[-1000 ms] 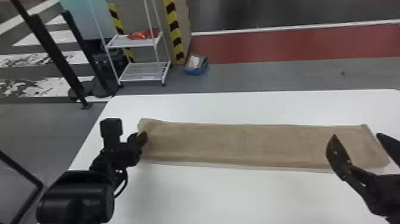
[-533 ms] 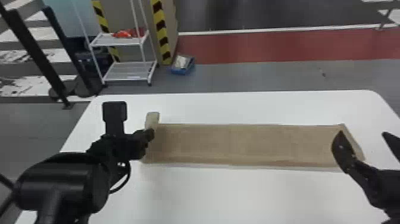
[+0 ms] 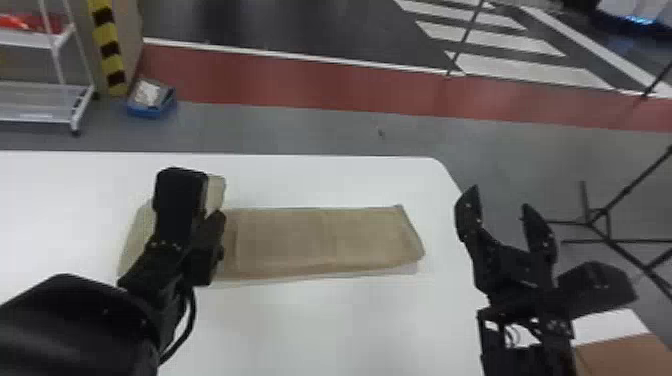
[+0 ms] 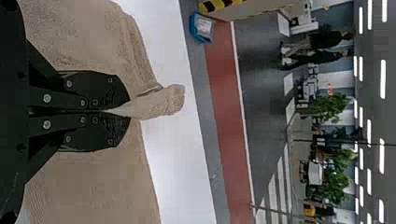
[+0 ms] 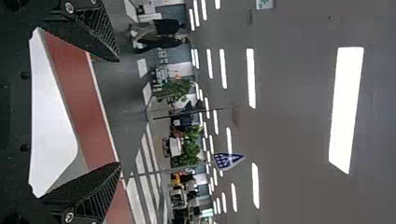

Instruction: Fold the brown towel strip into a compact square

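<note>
The left gripper (image 3: pixel 200 230) is over the left part of the brown towel strip (image 3: pixel 325 240), whose left end is lifted off the white table. In the left wrist view, the left gripper (image 4: pixel 128 112) is shut on a pinched piece of the towel (image 4: pixel 161 101), whose tip sticks out past the fingers; more cloth lies on both sides beneath. Off the table's right edge, the right gripper (image 3: pixel 505 220) stands open with nothing between its fingers. The right wrist view has the right gripper (image 5: pixel 119 112) with its fingers wide apart.
The white table (image 3: pixel 325 325) has its rounded back right corner near the right gripper. Behind it on the floor are a blue box (image 3: pixel 150 100) and a white rack (image 3: pixel 40 102). A black tripod stand (image 3: pixel 600 220) and a brown surface (image 3: pixel 620 357) are at the right.
The head view has swung to the right. My left gripper has moved from the towel's left end inward over the strip, carrying cloth with it. The right gripper remains open.
</note>
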`<state>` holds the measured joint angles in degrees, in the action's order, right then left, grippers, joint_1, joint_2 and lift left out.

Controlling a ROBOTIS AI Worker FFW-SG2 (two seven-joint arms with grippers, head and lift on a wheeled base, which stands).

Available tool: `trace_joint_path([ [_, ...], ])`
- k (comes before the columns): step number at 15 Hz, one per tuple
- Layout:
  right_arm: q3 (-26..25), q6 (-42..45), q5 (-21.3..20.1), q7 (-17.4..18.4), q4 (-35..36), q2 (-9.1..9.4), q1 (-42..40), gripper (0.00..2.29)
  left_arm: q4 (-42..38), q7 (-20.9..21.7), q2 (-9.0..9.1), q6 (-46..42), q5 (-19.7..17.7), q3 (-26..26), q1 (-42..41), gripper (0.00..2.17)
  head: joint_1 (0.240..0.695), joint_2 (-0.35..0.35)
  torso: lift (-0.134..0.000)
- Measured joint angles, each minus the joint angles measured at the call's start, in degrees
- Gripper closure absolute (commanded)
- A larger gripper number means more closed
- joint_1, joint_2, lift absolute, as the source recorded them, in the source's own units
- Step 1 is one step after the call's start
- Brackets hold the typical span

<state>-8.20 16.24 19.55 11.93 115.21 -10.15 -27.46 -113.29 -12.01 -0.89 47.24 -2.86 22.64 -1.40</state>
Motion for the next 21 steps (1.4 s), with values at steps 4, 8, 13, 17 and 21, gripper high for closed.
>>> trace_joint_path([
  [4,2.1,5.9,1.6,-0.2,-3.0,-0.52,1.3,0.1,4.8,0.5,0.87,-6.7,2.5,7.3,-0.2,0.01,0.695,-0.35,-0.109],
  [8,4.7,5.5,1.3,-0.6,-4.0,-0.45,2.7,0.1,3.6,0.4,0.89,-7.3,3.1,5.7,-2.8,0.03,0.695,-0.35,-0.109],
  [13,6.3,-1.6,1.3,-3.9,-5.5,0.33,4.2,0.15,1.8,0.5,-0.41,-19.4,3.0,-5.5,-7.6,0.04,0.695,-0.257,-0.109],
  [17,9.3,-8.7,1.2,-7.1,-9.3,1.1,6.8,0.22,4.7,1.4,-1.98,-35.9,2.4,-17.7,-11.3,0.04,0.695,-0.062,-0.109],
  [21,12.7,-21.0,1.6,-11.9,-14.0,1.52,11.4,0.29,6.2,1.8,-3.52,-42.4,0.5,-22.5,-14.1,0.04,0.695,0.072,-0.109],
])
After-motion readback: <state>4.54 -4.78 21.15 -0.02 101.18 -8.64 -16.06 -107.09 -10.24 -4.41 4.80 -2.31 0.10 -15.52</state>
